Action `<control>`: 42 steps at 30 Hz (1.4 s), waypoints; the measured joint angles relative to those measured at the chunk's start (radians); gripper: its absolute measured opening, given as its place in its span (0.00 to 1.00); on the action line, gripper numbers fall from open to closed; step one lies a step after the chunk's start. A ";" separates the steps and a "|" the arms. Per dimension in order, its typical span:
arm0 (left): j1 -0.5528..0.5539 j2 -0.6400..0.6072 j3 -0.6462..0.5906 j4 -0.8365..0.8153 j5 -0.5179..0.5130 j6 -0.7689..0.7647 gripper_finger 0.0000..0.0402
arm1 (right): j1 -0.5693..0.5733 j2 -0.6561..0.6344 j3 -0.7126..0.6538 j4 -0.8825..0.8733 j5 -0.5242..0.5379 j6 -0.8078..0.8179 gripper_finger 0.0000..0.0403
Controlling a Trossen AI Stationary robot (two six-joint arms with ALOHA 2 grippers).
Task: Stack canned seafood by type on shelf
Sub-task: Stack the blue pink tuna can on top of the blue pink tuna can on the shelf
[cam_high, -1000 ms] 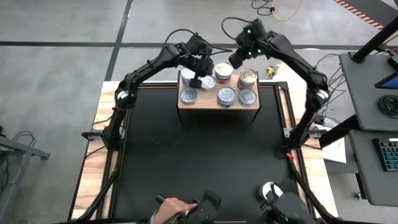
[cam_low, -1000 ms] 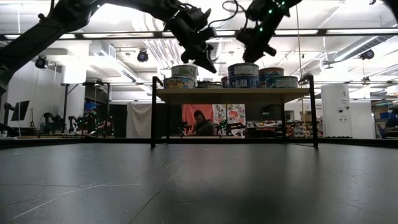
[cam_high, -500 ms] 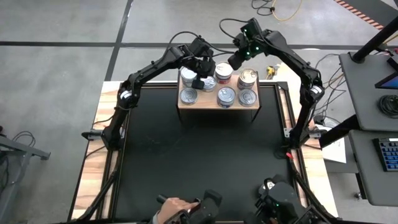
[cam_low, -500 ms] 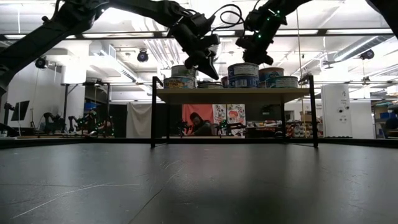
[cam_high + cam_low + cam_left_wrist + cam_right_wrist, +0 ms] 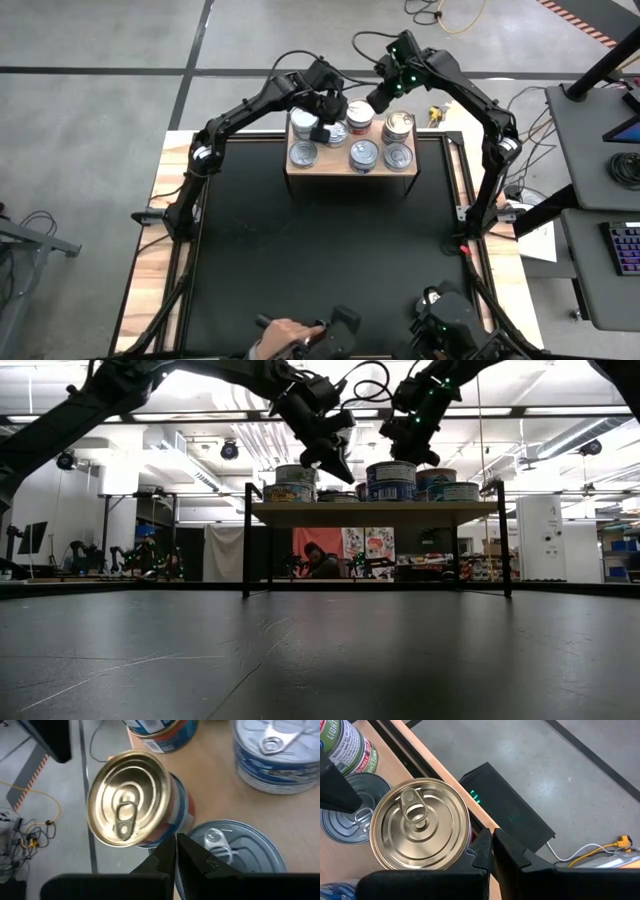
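Wooden shelf (image 5: pixel 350 170), upper centre of the high view, carrying seven single tins and stacks in two rows. Left gripper (image 5: pixel 319 128), fingers pressed together and empty, hangs over the back row beside the far-left tin (image 5: pixel 302 124); left wrist view shows a gold-topped tin (image 5: pixel 131 798) just beyond its tips. Right gripper (image 5: pixel 372 102), likewise closed on nothing, sits just past the shelf's back edge beside the tall middle stack (image 5: pixel 359 117). Silver-topped tins (image 5: pixel 364 154) fill the front row.
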 joint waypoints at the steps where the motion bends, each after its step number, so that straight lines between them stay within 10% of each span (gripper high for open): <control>1: -0.001 0.001 0.000 0.005 0.000 -0.003 0.00 | 0.000 0.000 -0.001 0.000 0.000 0.000 0.02; 42: -0.028 0.024 -0.017 0.057 -0.049 -0.058 0.00 | 0.016 0.000 -0.079 0.045 -0.058 -0.012 0.02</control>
